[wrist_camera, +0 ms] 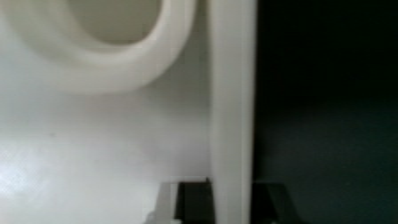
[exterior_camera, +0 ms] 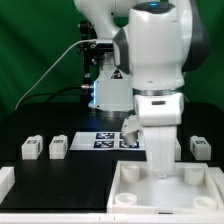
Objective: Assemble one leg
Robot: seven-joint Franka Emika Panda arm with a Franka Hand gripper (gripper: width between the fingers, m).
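The large white tray-shaped part [exterior_camera: 135,190] lies at the front on the exterior view's right, with round sockets in its corners. My gripper [exterior_camera: 160,163] reaches down onto its far rim. In the wrist view the dark fingers [wrist_camera: 192,203] stand on either side of the tray's upright rim wall [wrist_camera: 231,90], closed against it, with one round socket [wrist_camera: 111,45] beside it. Two legs [exterior_camera: 31,148] [exterior_camera: 58,146] stand at the exterior view's left and one leg [exterior_camera: 199,147] at its right. Another small tagged block [exterior_camera: 131,126] shows partly behind the arm.
The marker board [exterior_camera: 103,140] lies flat on the black table behind the tray. A white piece [exterior_camera: 5,182] shows at the exterior view's left edge. The robot's base and a green backdrop stand behind.
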